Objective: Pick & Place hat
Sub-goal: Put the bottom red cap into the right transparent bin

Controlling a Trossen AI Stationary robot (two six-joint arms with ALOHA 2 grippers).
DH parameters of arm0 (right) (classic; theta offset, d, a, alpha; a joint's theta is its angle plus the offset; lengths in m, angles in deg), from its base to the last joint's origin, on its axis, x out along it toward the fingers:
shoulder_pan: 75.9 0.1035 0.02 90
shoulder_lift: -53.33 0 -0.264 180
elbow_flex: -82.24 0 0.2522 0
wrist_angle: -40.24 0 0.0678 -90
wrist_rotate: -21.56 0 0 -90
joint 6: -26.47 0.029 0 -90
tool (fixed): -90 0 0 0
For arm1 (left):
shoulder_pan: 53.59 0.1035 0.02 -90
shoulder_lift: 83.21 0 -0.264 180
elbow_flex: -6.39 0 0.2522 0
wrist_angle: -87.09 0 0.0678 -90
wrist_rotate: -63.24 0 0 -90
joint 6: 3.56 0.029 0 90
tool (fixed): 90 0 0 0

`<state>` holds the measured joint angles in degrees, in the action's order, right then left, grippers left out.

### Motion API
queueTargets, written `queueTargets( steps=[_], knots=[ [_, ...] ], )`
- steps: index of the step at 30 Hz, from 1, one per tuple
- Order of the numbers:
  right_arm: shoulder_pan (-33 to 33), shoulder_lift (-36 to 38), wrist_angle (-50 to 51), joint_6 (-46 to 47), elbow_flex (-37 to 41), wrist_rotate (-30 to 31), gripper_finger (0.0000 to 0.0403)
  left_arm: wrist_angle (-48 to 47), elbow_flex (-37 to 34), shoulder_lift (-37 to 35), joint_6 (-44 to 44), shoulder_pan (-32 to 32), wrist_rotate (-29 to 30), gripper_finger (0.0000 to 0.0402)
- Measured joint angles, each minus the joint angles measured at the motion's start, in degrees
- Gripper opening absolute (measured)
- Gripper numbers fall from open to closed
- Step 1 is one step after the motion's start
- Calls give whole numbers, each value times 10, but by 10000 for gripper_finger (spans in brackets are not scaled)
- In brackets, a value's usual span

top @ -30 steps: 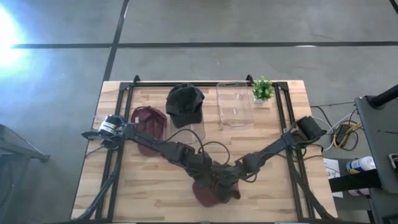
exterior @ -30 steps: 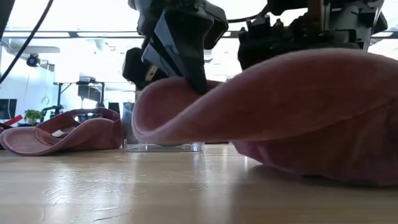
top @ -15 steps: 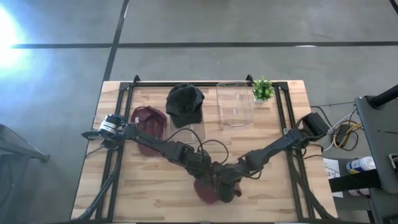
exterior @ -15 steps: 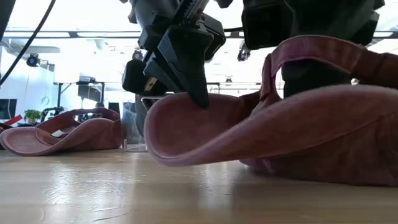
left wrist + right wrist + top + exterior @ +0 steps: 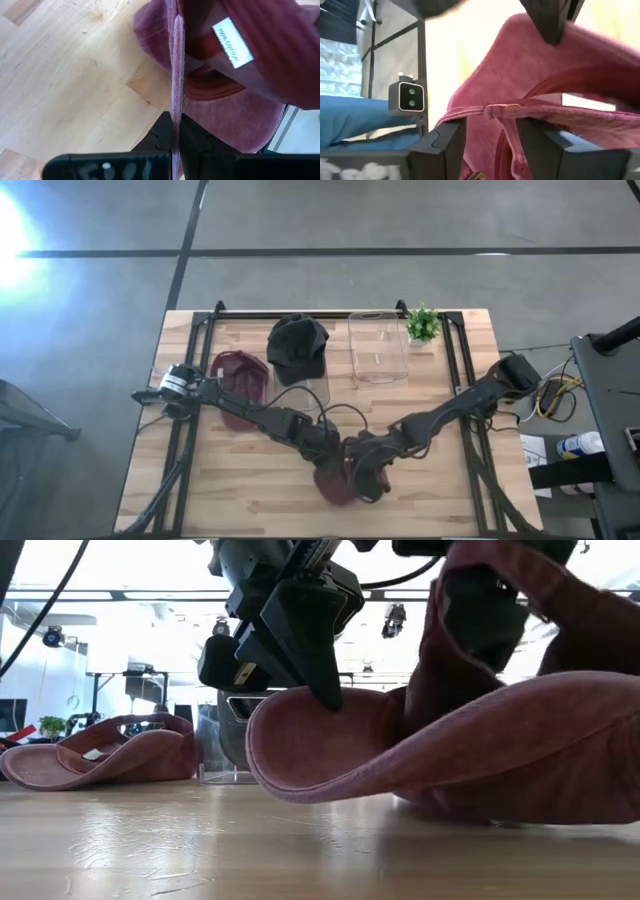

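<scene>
I have the maroon cap [image 5: 338,484] low at the table's near edge, its brim pinched flat in my left gripper [image 5: 176,142]. My right gripper [image 5: 490,130] straddles the back strap with its fingers apart, not clamping. If the left pinch slips, the cap could flop off the near edge. Farther back, the table [image 5: 240,480] has open room.

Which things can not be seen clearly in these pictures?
- Red hat, high view: both arms cover most of it.
- Right hand, right wrist view: hat fabric lies between its fingers; contact unclear.
- Clear box, low view: partly hidden behind the hat.
- Second red hat, low view: cut off by the picture's edge.
</scene>
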<state>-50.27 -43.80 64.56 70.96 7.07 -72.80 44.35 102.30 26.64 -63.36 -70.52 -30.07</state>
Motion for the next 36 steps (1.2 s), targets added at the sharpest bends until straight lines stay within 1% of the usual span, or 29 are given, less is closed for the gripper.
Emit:
queueTargets(
  steps=[5,7,9,12,16,20,25,30,36],
  knots=[
    [0,33,12,-16,0,6,169,1,0,0,0,0,0,9],
    [3,47,41,-16,0,26,167,0,0,-1,0,1,0,9],
    [9,62,77,-15,2,58,166,0,0,-1,0,1,-1,9],
    [19,71,77,10,6,101,166,0,0,-1,1,1,-1,9],
    [20,43,64,36,7,104,167,4,0,-1,1,3,-9,9],
    [17,-6,58,56,8,101,170,23,1,-1,1,4,-46,9],
    [18,-45,59,63,8,73,178,36,1,-1,-2,3,-61,9],
    [17,-40,63,58,8,73,183,31,1,-1,-1,3,-69,9],
    [17,-6,126,44,7,78,180,-3,1,-1,16,3,-69,9]
  ],
)
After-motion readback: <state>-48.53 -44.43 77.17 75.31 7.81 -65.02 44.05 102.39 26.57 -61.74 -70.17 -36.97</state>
